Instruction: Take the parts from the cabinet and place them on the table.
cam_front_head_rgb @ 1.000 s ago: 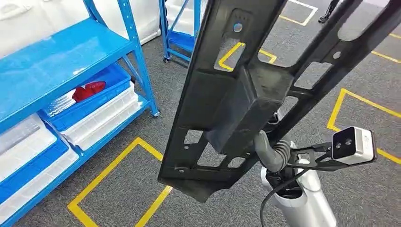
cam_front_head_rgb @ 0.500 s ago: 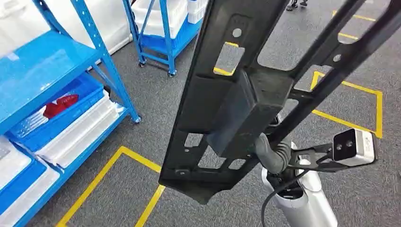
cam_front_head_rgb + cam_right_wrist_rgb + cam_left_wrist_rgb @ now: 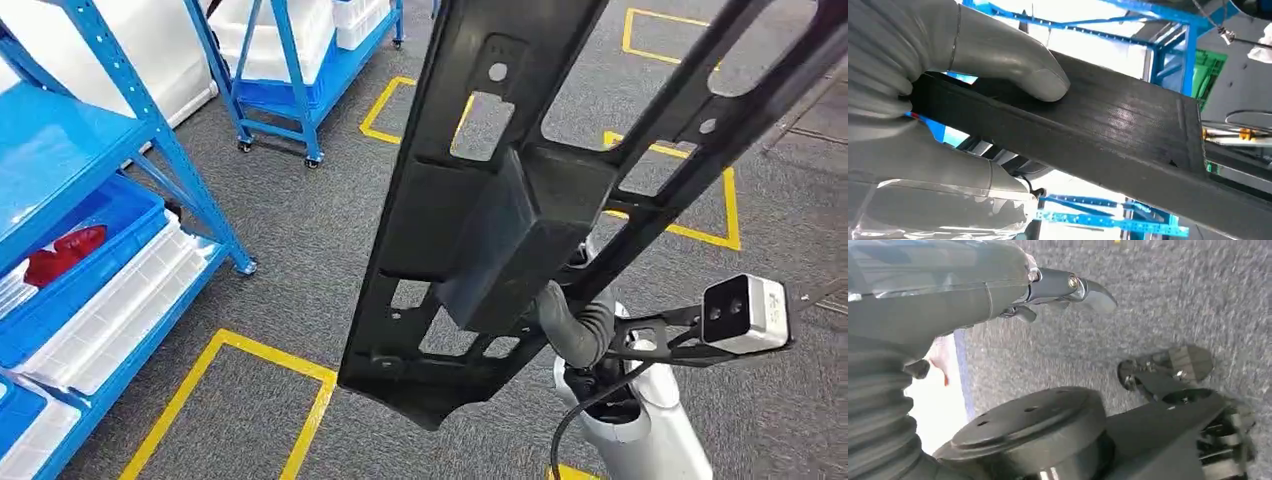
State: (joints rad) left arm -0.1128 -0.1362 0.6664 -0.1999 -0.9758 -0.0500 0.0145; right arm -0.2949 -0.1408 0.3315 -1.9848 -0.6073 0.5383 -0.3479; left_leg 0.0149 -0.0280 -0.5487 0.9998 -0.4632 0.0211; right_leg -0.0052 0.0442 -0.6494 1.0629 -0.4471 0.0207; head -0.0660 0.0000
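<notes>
One large black plastic frame panel with cut-out windows and a boxy centre block (image 3: 520, 200) fills the middle of the head view, carried high and tilted, well above the grey carpet floor with yellow tape lines (image 3: 300, 250). The blue steel shelving rack with white and blue trays (image 3: 90, 200) stands off to the robot's left, and no counter is in sight, so this looks like the carrying leg of the job. To do it well, the panel should be held steady and level enough that its long upper end does not swing into the rack while the body turns, and the grip should stay firm until a counter is found. The right hand (image 3: 948, 85) holds the panel: the right wrist view shows what the head view cannot, the thick grey thumb pressed on one face of the black edge with the palm behind it. The left hand (image 3: 1058, 290) hangs over the carpet in the left wrist view; its fingers seem loose and carry nothing, though little of them shows.
</notes>
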